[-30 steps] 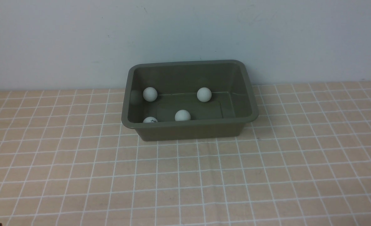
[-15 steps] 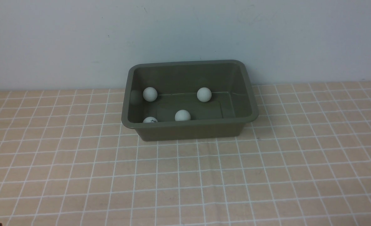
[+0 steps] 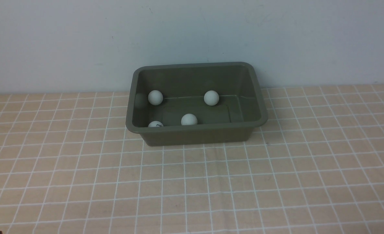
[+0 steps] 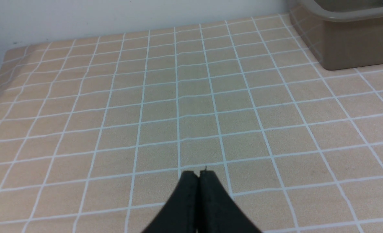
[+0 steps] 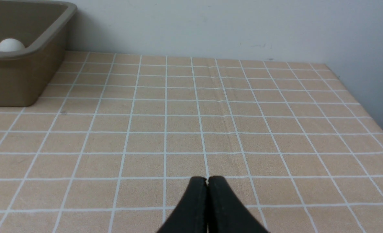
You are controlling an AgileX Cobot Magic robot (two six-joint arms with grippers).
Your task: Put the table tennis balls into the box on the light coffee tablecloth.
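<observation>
So all four table tennis balls are sitting inside the box (image 3: 196,130) right now: one (image 3: 155,97) by the far-left corner, one (image 3: 211,97) along the far wall, one (image 3: 189,119) near the front wall, and one with a black mark (image 3: 155,124) half hidden behind the front rim. I don't see any ball out on the light coffee tablecloth (image 3: 192,182) in any of the three views, so my read is the job is basically done.

Both grippers are parked low over the tabletop, well apart from the box. The left gripper (image 4: 197,174) has its black tips pressed together with nothing between them, and the box corner (image 4: 350,42) lies ahead of it and off toward the robot's right. The right gripper (image 5: 207,179) is the mirror image: tips touching, pinching nothing, and the box (image 5: 19,77) lies ahead and off toward the robot's left, with one ball (image 5: 10,45) peeking over the rim.

The relation that matters: the box's long axis runs left-right across the robot, and it sits between the two grippers, roughly as far from one as the other, so neither arm is clearly nearer. With nothing left on the cloth within reach of either gripper, I'd guess no further pick is called for — just stay clear of the box.
</observation>
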